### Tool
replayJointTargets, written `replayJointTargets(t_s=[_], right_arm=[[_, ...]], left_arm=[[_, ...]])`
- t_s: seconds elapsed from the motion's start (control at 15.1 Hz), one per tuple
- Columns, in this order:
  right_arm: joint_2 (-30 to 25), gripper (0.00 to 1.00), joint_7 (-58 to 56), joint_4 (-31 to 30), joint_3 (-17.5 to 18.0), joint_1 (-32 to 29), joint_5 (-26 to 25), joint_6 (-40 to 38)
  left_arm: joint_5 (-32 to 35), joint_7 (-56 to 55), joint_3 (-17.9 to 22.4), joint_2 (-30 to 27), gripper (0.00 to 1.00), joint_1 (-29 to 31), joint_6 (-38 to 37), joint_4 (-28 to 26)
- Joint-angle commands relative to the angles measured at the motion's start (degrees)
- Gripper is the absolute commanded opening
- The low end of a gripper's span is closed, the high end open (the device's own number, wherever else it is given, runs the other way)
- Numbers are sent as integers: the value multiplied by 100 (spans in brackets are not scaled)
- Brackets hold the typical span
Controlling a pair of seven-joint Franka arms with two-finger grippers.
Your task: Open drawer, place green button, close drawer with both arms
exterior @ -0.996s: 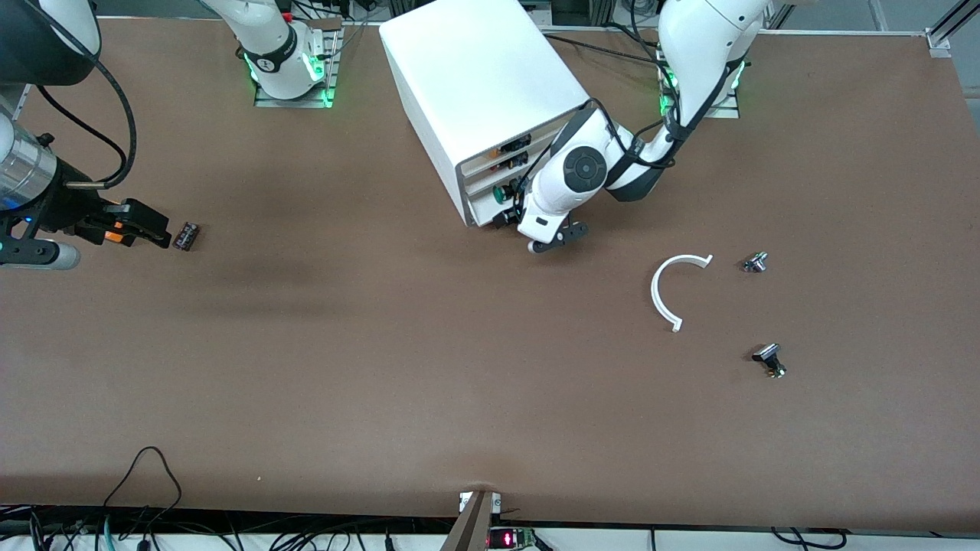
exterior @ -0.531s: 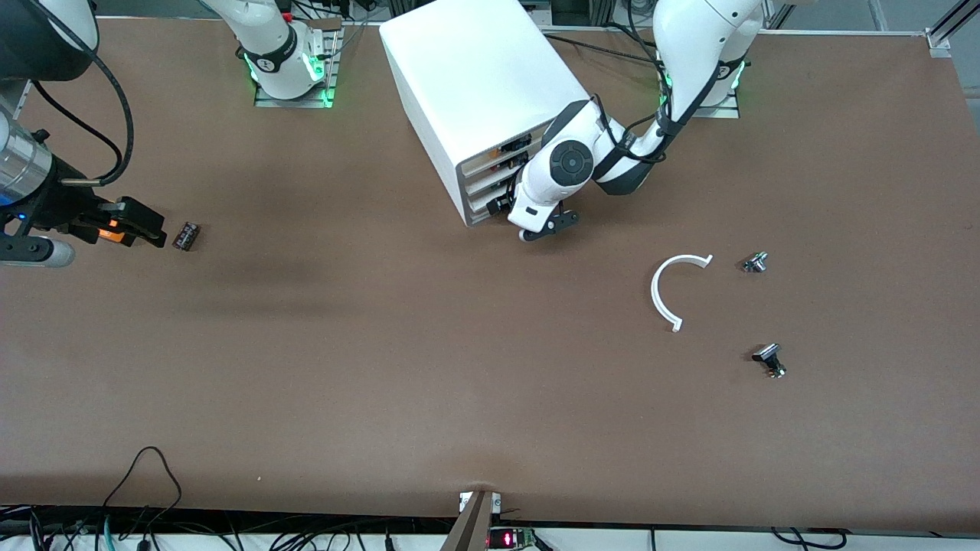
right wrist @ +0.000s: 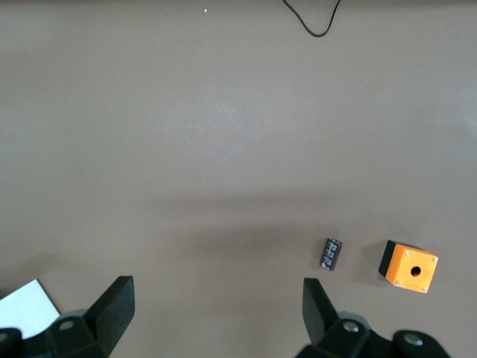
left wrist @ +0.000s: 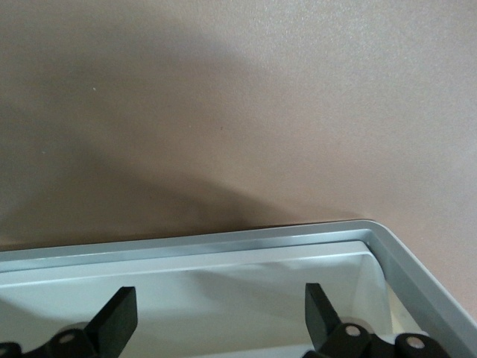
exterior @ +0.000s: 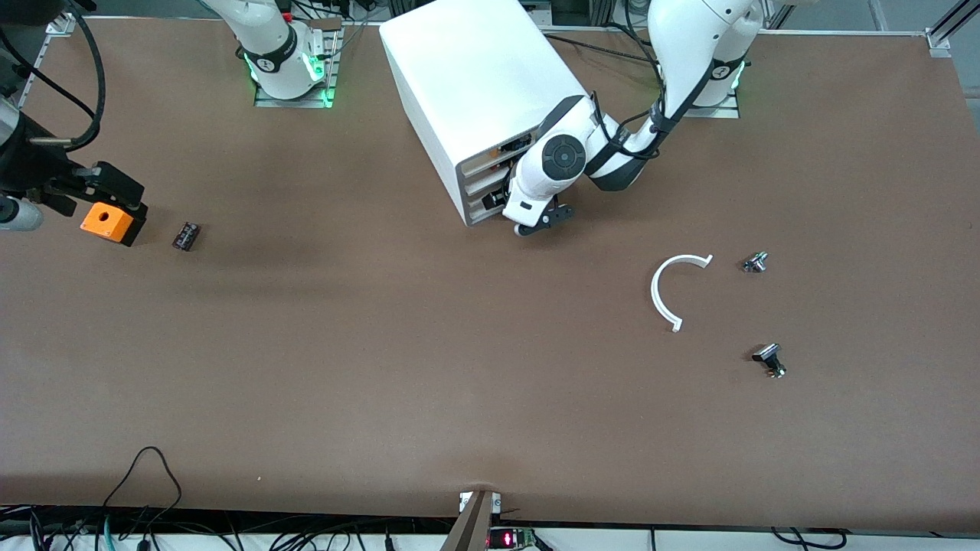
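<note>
Left gripper (left wrist: 216,321), jaws spread and empty, at the drawer (left wrist: 223,257) front: push squarely until flush. Right gripper (right wrist: 216,313), spread and empty, rises over the tabletop (exterior: 383,344).

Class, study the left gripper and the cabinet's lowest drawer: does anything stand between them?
Nothing visible does. The left gripper, fingers open, is right over the drawer at its grey rim, with only the drawer's white inside showing between its fingers. The right gripper rises open over the table by the orange box.
</note>
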Motion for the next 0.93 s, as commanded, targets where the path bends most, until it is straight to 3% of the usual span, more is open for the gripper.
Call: replayJointTargets(t_s=[0.0,0.27,0.6,0.86], right_arm=[[-23,100,-41,207,118,-102,-71,-331],[-49,100,-6,207,118,-93,-10,-367],[-111,100,108,207,118,-93,17,-498],[-93,100,117,207,118,-93,17,-490]], left_arm=[[-184,-2,-16,-51,99,-40,-111,62],[-87,103,106,-77,99,145,-644,385],[1484,314,274,-77,99,698,-2771,1817],[1636,1525,282,-147,99,1190,-4045,2819]])
